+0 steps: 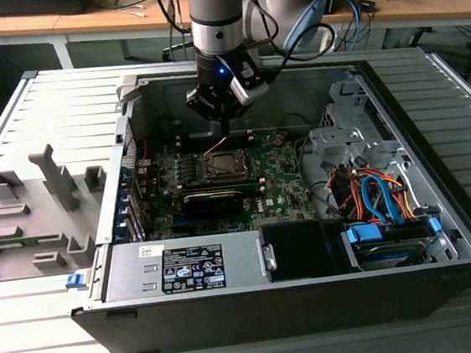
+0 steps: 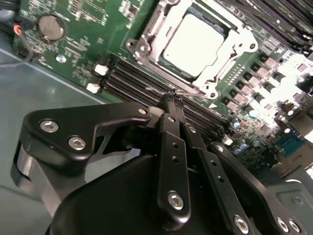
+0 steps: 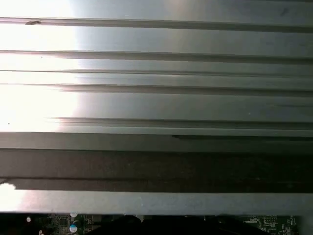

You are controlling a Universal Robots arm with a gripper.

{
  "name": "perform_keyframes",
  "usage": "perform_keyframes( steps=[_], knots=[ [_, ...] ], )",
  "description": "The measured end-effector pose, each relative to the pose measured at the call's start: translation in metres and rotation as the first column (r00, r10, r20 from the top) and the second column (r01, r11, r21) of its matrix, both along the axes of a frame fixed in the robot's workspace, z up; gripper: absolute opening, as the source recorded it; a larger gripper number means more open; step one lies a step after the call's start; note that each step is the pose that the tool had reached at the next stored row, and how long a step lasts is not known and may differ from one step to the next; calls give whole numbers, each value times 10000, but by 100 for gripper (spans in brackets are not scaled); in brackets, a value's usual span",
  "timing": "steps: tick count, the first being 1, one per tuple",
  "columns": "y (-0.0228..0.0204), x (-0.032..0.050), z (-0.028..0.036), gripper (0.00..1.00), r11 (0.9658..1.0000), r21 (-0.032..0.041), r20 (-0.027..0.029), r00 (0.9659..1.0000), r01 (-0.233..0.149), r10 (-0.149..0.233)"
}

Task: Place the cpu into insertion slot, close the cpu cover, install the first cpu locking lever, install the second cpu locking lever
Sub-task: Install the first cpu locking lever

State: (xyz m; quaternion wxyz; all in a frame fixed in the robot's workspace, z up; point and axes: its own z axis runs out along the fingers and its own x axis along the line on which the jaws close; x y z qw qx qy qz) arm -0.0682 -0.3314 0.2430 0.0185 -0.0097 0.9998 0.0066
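Pale square cpu (image 2: 195,43) sits in insertion slot (image 2: 155,29), cpu cover (image 2: 230,51) closed.

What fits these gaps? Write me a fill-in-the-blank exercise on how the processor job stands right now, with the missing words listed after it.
1. The square window of the cpu cover frames the ____.
2. The cpu cover lies ____ rather than swung up.
3. In the second wrist view, the gripper has its jaws ____, with the tips just short of the socket.
4. The motherboard is ____ in colour.

Missing words: cpu; closed; shut; green.
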Motion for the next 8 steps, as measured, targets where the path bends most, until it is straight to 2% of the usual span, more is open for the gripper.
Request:
perform_keyframes(
  steps=[1,2,5,8],
  knots=[
    [0,-106,-52,11,10000,1,0,10000,-2,2],
    [0,-144,-85,11,10000,0,0,10000,-3,3],
    [0,-187,-154,11,10000,0,0,10000,-3,3],
    [0,-206,-188,11,10000,0,0,10000,-12,12]
  ],
)
